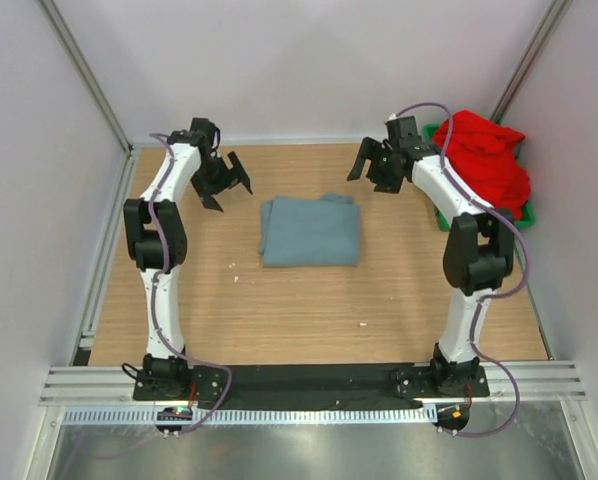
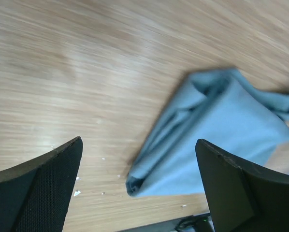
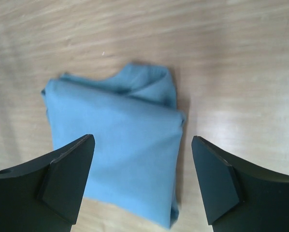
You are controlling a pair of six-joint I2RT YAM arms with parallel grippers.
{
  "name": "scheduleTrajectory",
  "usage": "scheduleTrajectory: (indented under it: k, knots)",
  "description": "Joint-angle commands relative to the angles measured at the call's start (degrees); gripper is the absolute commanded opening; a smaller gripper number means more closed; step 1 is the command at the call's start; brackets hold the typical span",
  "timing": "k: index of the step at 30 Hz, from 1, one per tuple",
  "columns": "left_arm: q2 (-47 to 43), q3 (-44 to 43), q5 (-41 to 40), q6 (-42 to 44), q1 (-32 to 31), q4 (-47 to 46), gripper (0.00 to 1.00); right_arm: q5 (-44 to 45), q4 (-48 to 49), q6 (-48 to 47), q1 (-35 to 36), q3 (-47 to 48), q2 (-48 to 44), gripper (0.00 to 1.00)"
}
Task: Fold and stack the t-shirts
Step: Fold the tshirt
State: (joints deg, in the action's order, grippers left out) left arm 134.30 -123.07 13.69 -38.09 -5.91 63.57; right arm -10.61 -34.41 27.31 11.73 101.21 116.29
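A grey-blue t-shirt (image 1: 309,232) lies folded into a rough rectangle in the middle of the wooden table. The left wrist view shows it (image 2: 222,130) with a folded corner toward the camera, and the right wrist view shows it (image 3: 120,130) from above. A red t-shirt (image 1: 484,160) lies crumpled in a heap at the back right. My left gripper (image 1: 232,196) (image 2: 138,142) hovers open off the shirt's back left corner, holding nothing. Behind the shirt's back right corner my right gripper (image 1: 367,180) (image 3: 142,138) also stands open and empty, raised above the cloth.
A green bin (image 1: 527,208) holds the red heap against the right wall. White walls close in the table (image 1: 279,310) on three sides. A black mounting strip (image 1: 309,378) and both arm bases run along the near edge. Small crumbs (image 1: 233,267) dot the wood.
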Motion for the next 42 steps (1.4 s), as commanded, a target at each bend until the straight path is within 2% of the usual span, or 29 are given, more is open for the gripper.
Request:
scheduleTrajectory:
  k: [1, 2, 4, 5, 7, 8, 12, 15, 22, 27, 30, 33, 36, 39, 40, 41, 42]
  knots:
    - [-12.11, 4.91, -0.95, 4.59, -4.10, -6.17, 1.00, -1.59, 6.19, -0.15, 0.75, -8.46, -11.24, 0.88]
    - [-13.09, 6.68, -0.43, 5.30, -4.98, -7.48, 0.93, -1.69, 8.20, 0.37, 0.75, -13.62, -12.83, 0.88]
    - [-14.41, 11.59, 1.86, 6.00, -5.42, -10.74, 0.87, -2.30, 10.15, 1.51, 0.84, -18.65, -17.22, 0.87]
    - [-15.11, 12.93, 2.65, 6.09, -5.60, -11.71, 0.81, -2.83, 12.77, 2.13, 0.76, -23.46, -18.54, 0.86]
    - [-15.65, 16.09, 3.88, 6.01, -5.95, -14.96, 0.77, -2.92, 13.93, 2.92, 0.84, -27.36, -20.49, 0.85]
    - [-15.13, 16.10, 4.32, 6.18, -6.21, -15.49, 0.71, -3.36, 14.11, 2.92, 0.84, -27.99, -20.49, 0.84]
    - [-11.36, 12.16, 5.29, 7.93, -7.97, -15.76, 0.63, -5.37, 15.16, 4.15, 0.84, -32.02, -21.27, 0.81]
    - [-7.14, 7.59, 5.20, 8.99, -9.55, -14.53, 0.56, -6.61, 19.38, 5.82, 0.93, -39.14, -25.84, 0.81]
    - [0.69, 0.37, 6.17, 8.99, -11.40, -14.53, 0.49, -7.41, 20.53, 3.98, 1.19, -52.93, -39.72, 0.82]
    - [3.77, -1.65, 5.99, 8.47, -11.84, -14.97, 0.46, -5.91, 16.23, 1.87, 1.19, -57.08, -48.59, 0.83]
    - [4.92, -1.91, 6.52, 7.85, -11.93, -15.32, 0.43, -6.17, 14.55, 1.17, 1.11, -58.40, -51.07, 0.83]
    - [4.83, -2.18, 6.79, 7.59, -12.37, -15.67, 0.34, -6.35, 13.67, 1.08, 1.19, -59.11, -52.74, 0.83]
    - [3.52, -1.83, 5.21, 7.76, -12.46, -15.32, 0.33, -6.44, 13.06, 1.08, 1.19, -59.28, -53.27, 0.83]
    - [2.99, -1.91, 3.71, 8.90, -12.46, -15.14, 0.18, -6.53, 12.53, 1.17, 1.19, -59.11, -54.59, 0.83]
    - [2.99, -2.26, 3.53, 9.08, -12.46, -14.88, 0.04, -6.44, 12.44, 1.08, 1.19, -59.11, -54.94, 0.83]
    - [2.99, -2.53, 3.53, 9.34, -12.46, -14.44, 0.00, -6.27, 12.01, 0.90, 1.11, -59.02, -55.38, 0.83]
    - [2.72, -2.79, 3.88, 9.35, -12.46, -14.53, 0.00, -6.09, 11.74, 0.82, 1.19, -59.02, -55.73, 0.83]
